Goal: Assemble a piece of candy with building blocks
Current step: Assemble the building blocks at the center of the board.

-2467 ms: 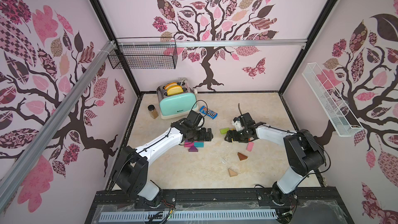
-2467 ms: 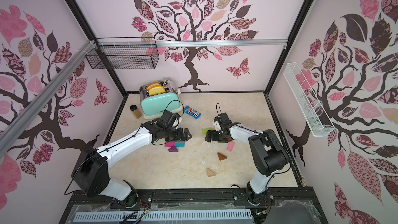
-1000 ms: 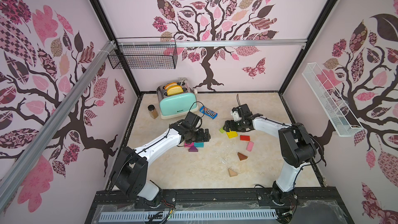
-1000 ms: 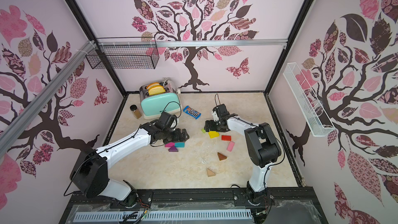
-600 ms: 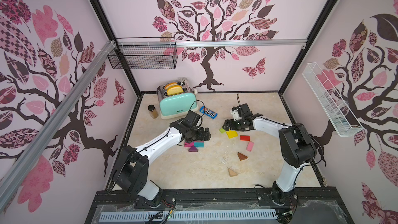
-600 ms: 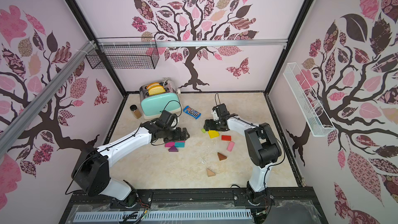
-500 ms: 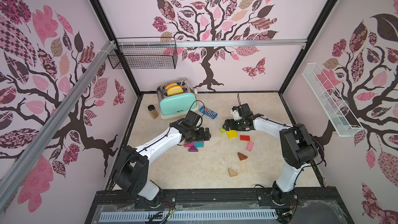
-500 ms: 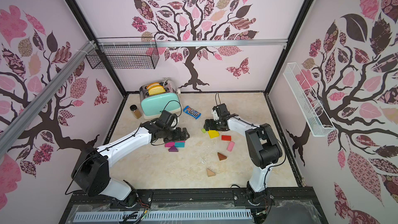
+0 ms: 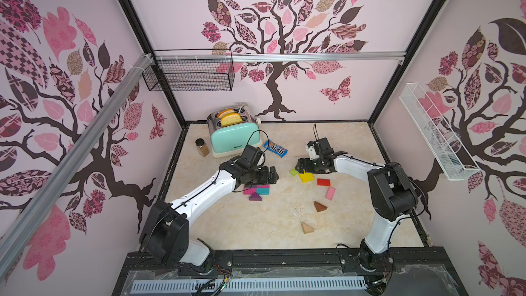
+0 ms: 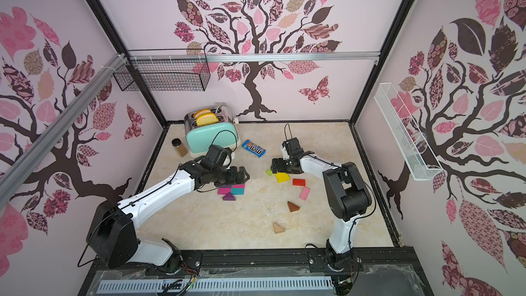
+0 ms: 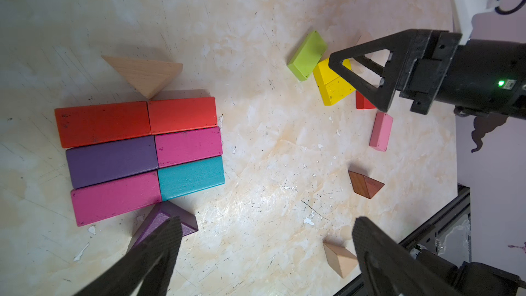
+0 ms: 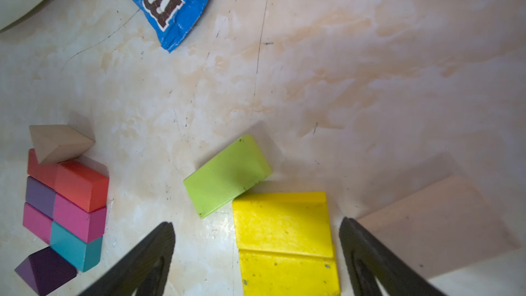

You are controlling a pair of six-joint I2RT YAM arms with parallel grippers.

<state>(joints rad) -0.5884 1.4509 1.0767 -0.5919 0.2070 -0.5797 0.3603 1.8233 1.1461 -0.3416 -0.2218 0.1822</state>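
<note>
Fingers point(image 11: 162, 240) of left gripper point(image 11: 266, 220) and right gripper point(image 12: 256, 223) gape empty; the build looks part-done, a six-block slab point(image 11: 142, 152) with two triangles point(image 11: 145, 74) left of centre, loose blocks point(image 9: 306, 177) unplaced at right.

Walled on three sides in pale pink walls point(image 9: 176, 9), printed with dark trees and pink leaves. Floored in beige marbled tabletop point(image 9: 256, 223), scuffed and flecked. Framed by black corner posts point(image 9: 422, 24). Carried black wire basket point(image 9: 193, 76) under aluminium rail point(image 9: 313, 57), white wire shelf point(image 9: 435, 138) on side wall. Lit evenly, probably from overhead.
</note>
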